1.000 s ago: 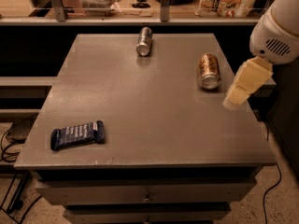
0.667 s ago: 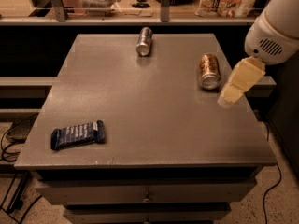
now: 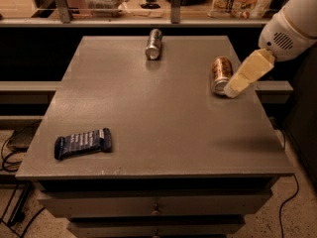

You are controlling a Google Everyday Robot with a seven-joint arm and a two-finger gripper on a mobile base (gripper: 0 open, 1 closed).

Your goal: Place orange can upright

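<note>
The orange can (image 3: pixel 221 74) lies on its side near the right edge of the grey table (image 3: pixel 158 118), its silver end facing the front. My gripper (image 3: pixel 234 90) comes in from the upper right on a white arm, with its cream-coloured tip just right of the can's near end, in the air several cm above it, not touching. Nothing is held in it.
A plain silver-grey can (image 3: pixel 154 44) lies on its side at the back middle of the table. A dark blue snack bar (image 3: pixel 82 143) lies near the front left corner. A shelf with packages runs behind the table. Cables lie on the floor at left.
My gripper has moved left and slightly up toward the orange can, from off its right side to above and just right of its near end. The can has not moved.
</note>
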